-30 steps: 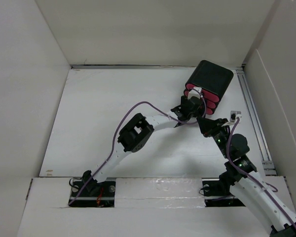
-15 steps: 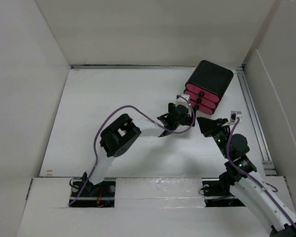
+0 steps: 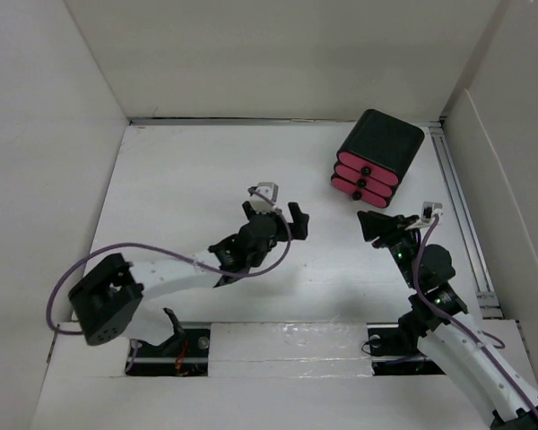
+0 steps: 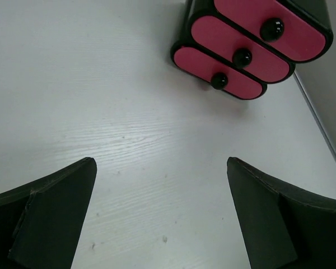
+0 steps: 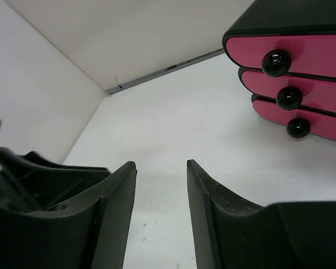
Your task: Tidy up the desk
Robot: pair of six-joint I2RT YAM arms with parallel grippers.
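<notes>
The desk [image 3: 179, 197] is a plain white tabletop between white walls. At its far right stands a black box with three pink drawers [image 3: 379, 157], all pushed in. My left gripper [image 3: 275, 213] hovers over the desk's middle, left of the box, open wide with nothing between its fingers. The left wrist view shows the gripper [image 4: 161, 162] above bare desk [image 4: 101, 84], the drawers [image 4: 252, 50] ahead to the right. My right gripper [image 3: 369, 220] sits just in front of the box, open and empty. In the right wrist view the gripper [image 5: 161, 163] has the drawers [image 5: 302, 84] to its right.
White walls [image 3: 36, 134] close in the desk on three sides. A metal rail [image 3: 457, 197] runs along the right edge past the box. My left arm's black wrist [image 5: 22, 168] shows low at the left of the right wrist view.
My left gripper has pulled back from the drawer fronts toward the middle of the desk and opened wide. The right gripper has spread its fingers wider and stayed in place.
</notes>
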